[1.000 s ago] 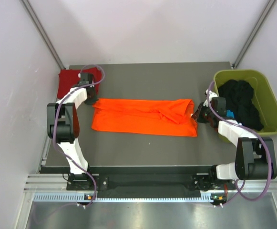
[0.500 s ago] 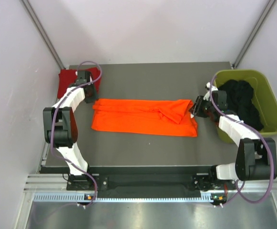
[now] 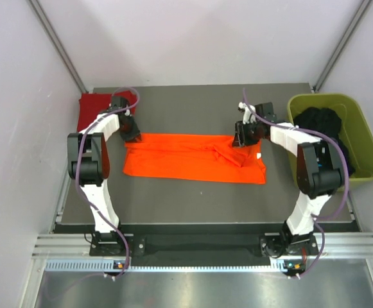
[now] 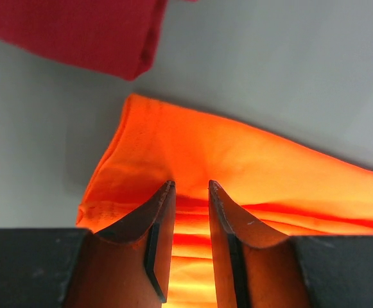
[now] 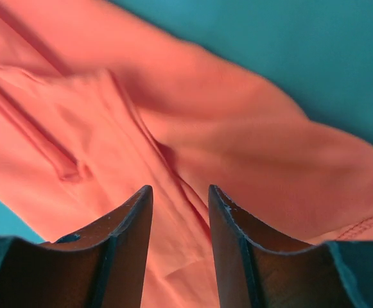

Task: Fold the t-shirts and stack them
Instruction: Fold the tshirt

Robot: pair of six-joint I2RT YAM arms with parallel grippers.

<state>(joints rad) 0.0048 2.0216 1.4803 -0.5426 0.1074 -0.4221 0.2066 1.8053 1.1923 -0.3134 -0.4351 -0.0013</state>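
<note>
A bright orange t-shirt (image 3: 186,157) lies folded into a long strip across the middle of the table. A dark red t-shirt (image 3: 91,106) lies folded at the back left corner. My left gripper (image 3: 131,132) hovers over the orange shirt's far left corner, jaws a little apart with nothing between them. In the left wrist view its fingertips (image 4: 167,187) frame orange t-shirt folds (image 4: 250,160), with the dark red t-shirt (image 4: 77,29) beyond. My right gripper (image 3: 240,137) is over the far right corner, open too. The right wrist view shows the orange t-shirt (image 5: 237,128) under the gripper (image 5: 180,190).
An olive-green tub (image 3: 363,126) stands at the table's right edge with black clothing (image 3: 324,131) piled in it. White side walls close in the table (image 3: 192,102) on both sides. Purple cables loop along both arms.
Both grippers have opened. The right arm swung from the shirt's right end, beside the tub, to its far right corner. The left gripper moved slightly onto the far left corner.
</note>
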